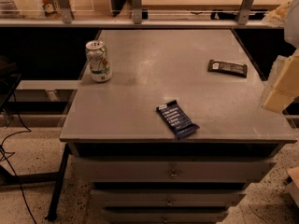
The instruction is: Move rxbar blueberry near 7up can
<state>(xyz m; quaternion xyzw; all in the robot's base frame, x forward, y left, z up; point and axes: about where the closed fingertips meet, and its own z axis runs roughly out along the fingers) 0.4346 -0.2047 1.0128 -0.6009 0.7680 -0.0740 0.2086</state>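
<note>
Camera view: we see the can upright at the left edge of the table. Well right of the can and nearer the front edge, the blue bar lies flat, apart from it. Far right of the can lies the dark bar. Further right still hangs the gripper, over the table's right edge, clear of both bars; we cannot tell how far open it is.
</note>
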